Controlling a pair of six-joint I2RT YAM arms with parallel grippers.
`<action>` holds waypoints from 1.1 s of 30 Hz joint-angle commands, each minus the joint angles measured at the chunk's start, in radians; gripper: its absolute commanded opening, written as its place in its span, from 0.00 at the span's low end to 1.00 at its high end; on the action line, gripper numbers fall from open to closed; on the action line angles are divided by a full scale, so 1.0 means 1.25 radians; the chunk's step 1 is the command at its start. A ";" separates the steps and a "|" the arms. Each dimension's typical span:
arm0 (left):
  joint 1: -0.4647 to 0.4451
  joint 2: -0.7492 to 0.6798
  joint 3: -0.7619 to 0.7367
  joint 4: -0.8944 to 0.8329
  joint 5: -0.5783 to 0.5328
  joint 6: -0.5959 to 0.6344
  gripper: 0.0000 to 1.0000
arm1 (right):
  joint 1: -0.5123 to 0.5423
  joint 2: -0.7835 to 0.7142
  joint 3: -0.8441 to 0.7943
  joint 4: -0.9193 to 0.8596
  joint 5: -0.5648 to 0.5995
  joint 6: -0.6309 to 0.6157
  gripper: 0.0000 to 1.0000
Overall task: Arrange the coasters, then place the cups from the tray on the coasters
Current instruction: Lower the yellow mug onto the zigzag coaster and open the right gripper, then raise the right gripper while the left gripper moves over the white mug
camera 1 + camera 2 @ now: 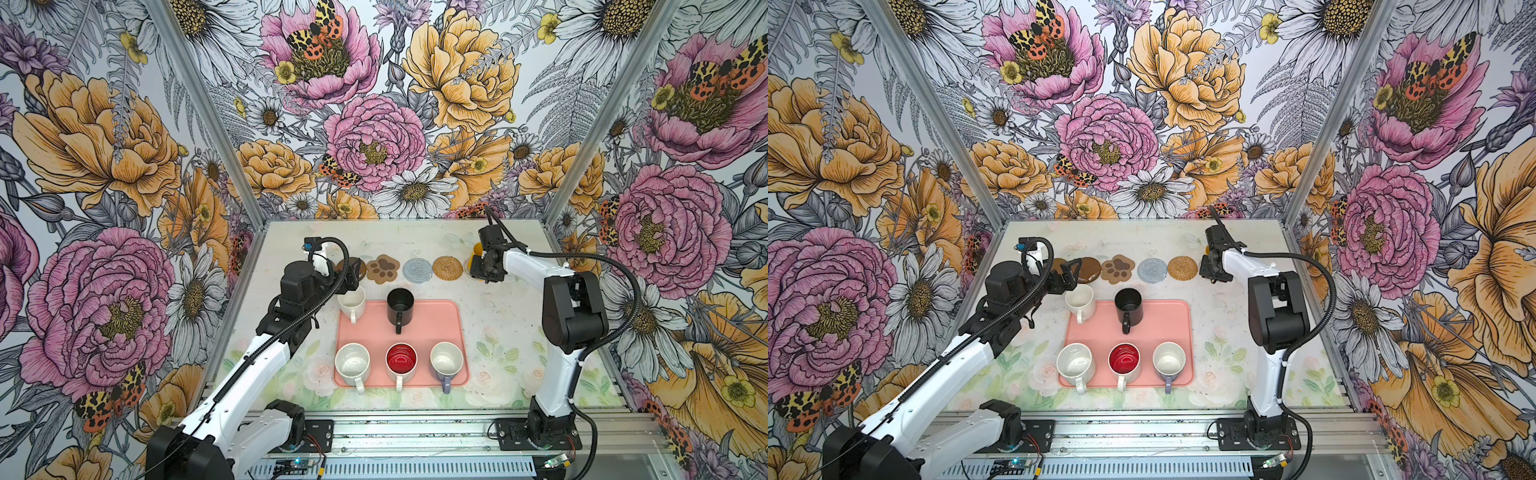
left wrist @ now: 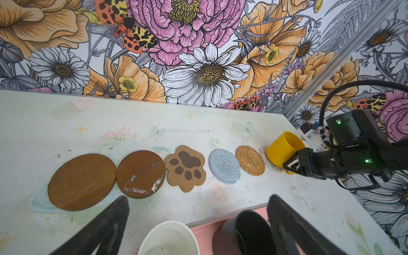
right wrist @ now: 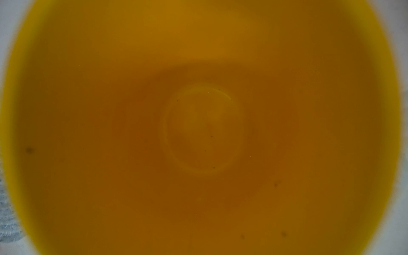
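Six coasters lie in a row at the back: two brown discs [image 2: 81,182] [image 2: 141,174], a paw shape [image 2: 185,167], a grey-blue round [image 2: 224,166], a rattan round [image 2: 250,160] and a cream round [image 2: 270,164]. A yellow cup [image 2: 282,148] stands on the cream one. My right gripper [image 2: 291,165] is at that cup's handle, its jaws partly hidden. The pink tray [image 1: 432,324] holds a white cup [image 1: 352,302], a black cup [image 1: 400,306], another white cup [image 1: 352,362], a red-lined cup [image 1: 401,359] and a lavender cup [image 1: 446,358]. My left gripper [image 2: 198,220] hovers open above the back white cup.
Floral walls with metal corner posts close the table at the back and both sides. The arm bases sit on a rail along the front edge. The right wrist view shows only the inside of the yellow cup [image 3: 203,128].
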 commanded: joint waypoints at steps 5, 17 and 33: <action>0.009 -0.025 -0.010 -0.005 -0.017 0.008 0.99 | 0.006 -0.085 -0.020 0.011 -0.006 0.006 0.50; 0.010 -0.014 0.006 -0.050 -0.070 0.021 0.99 | 0.047 -0.308 -0.035 -0.007 0.041 -0.005 0.53; -0.004 0.075 0.089 -0.226 -0.136 0.004 0.98 | 0.350 -0.534 -0.183 0.183 0.265 0.163 0.53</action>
